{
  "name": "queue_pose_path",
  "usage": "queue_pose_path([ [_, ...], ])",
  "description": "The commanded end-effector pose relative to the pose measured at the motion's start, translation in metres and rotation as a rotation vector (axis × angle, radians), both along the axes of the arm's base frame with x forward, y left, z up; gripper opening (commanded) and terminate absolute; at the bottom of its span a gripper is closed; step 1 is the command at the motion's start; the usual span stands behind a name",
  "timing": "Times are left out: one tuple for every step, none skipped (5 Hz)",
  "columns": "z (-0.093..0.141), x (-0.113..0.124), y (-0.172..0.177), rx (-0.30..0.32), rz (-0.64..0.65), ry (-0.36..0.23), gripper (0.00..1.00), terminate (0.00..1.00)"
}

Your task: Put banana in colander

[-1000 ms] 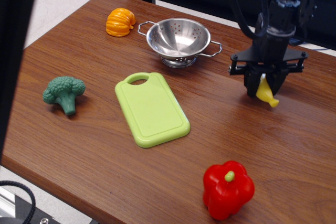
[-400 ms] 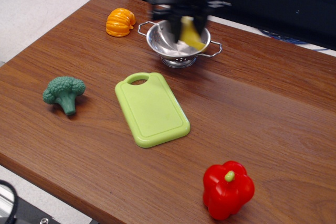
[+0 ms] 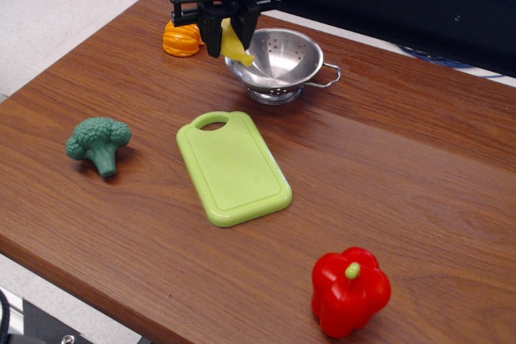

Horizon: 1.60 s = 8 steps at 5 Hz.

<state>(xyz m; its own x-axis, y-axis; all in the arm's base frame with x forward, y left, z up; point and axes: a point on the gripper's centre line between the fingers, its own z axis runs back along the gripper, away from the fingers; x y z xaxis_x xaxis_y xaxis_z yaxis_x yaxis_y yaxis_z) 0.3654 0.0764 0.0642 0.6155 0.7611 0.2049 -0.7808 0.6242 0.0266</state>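
The gripper (image 3: 228,42) is shut on the small yellow banana (image 3: 235,46) and holds it in the air, stem tip pointing down and right. It hangs over the left rim of the shiny steel colander (image 3: 282,62), which stands on the wooden table at the back. The banana overlaps the colander's left edge in the picture; I cannot tell whether it touches the rim. The colander bowl shows nothing inside.
An orange pumpkin toy (image 3: 181,38) sits just left of the gripper, partly hidden by it. A light green cutting board (image 3: 232,167) lies mid-table, a green broccoli (image 3: 98,143) at the left, a red bell pepper (image 3: 350,291) at the front right.
The gripper carried the banana from the right side of the table leftward across the colander, and now hangs over its left rim near the pumpkin.
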Motion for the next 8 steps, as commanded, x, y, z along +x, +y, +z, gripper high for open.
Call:
queue_pose_path([
  [0.016,-0.001,-0.005,0.001,-0.012,-0.038,1.0,0.0],
  [0.019,0.001,-0.005,-0.023,-0.017,-0.027,1.0,0.0],
  [0.025,-0.003,-0.006,-0.025,-0.032,-0.04,1.0,0.0],
  [0.034,-0.007,-0.006,-0.039,-0.043,-0.061,1.0,0.0],
  [0.042,-0.015,-0.007,-0.052,-0.061,-0.077,1.0,0.0],
  [0.052,-0.027,-0.01,-0.045,-0.129,-0.065,1.0,0.0],
  [0.052,-0.027,-0.01,-0.045,-0.129,-0.065,1.0,0.0],
  [0.052,-0.027,-0.01,-0.045,-0.129,-0.065,1.0,1.0],
])
